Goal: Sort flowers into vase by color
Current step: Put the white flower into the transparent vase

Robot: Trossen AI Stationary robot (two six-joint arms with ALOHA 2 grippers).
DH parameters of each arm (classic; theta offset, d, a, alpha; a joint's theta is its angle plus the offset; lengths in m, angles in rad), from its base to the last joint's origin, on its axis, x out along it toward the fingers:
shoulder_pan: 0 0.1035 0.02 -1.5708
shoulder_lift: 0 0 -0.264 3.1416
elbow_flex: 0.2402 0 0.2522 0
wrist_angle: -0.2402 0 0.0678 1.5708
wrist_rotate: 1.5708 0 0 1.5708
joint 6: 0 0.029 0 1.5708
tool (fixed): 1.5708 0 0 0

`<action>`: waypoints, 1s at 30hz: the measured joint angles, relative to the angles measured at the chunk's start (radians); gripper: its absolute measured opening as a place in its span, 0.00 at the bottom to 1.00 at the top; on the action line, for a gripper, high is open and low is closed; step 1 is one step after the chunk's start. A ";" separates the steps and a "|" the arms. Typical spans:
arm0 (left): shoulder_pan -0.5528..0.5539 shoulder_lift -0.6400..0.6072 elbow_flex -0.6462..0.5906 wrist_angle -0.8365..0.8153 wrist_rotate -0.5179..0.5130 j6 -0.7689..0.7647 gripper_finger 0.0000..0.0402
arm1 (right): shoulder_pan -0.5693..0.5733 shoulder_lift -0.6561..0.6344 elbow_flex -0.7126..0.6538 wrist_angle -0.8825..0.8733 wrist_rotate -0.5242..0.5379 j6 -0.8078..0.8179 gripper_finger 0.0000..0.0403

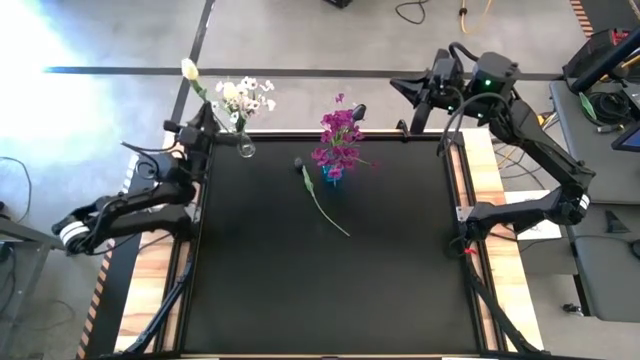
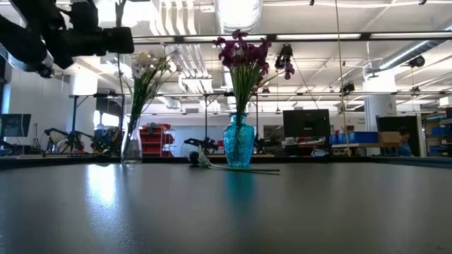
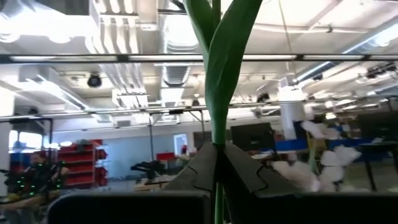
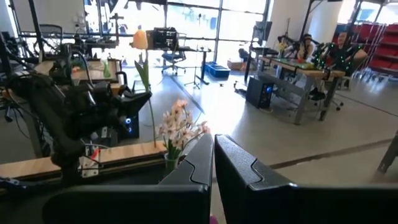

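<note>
Sorting stands mid-way, and you have one stem in hand and one left on the table (image 1: pixel 330 290). Nearest item: a dark tulip bud (image 1: pixel 300 164) on a long green stem, lying flat on the black surface just beside the blue vase (image 2: pixel 239 147), untouched. Next: that blue vase at the far middle edge, upright, holding the magenta-purple sprays (image 1: pixel 340 140). Next: a clear glass vase (image 1: pixel 244 148) at the far left corner, upright, holding the white blossoms (image 1: pixel 247 97). Beside and just above it, your left gripper (image 1: pixel 207 117) has its fingers closed on the green stem of a cream-peach tulip (image 1: pixel 190 69); the left wrist view shows the stem (image 3: pixel 217 93) rising upright from between the pinched jaws. The bloom stands above the clear vase's rim, apart from it, so the delivery step looks not yet done. Your next move likely calls for lining the stem's lower end over the narrow glass mouth and lowering without knocking the white sprays. Farthest: your right gripper (image 1: pixel 408 88), waiting beyond the table's far right corner, jaws shut and holding nothing.
</note>
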 joint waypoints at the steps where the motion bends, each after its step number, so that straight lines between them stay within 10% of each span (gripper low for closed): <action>1: 0.017 0.025 0.000 0.028 0.004 -0.007 0.00 | 0.000 0.000 0.002 0.001 0.000 -0.001 0.02; 11: 0.090 0.280 0.000 0.287 0.010 -0.052 0.00 | 0.000 -0.002 0.014 0.002 0.001 0.001 0.02; 30: 0.109 0.444 0.012 0.284 0.003 -0.070 0.00 | 0.000 -0.002 0.014 0.004 0.010 0.017 0.02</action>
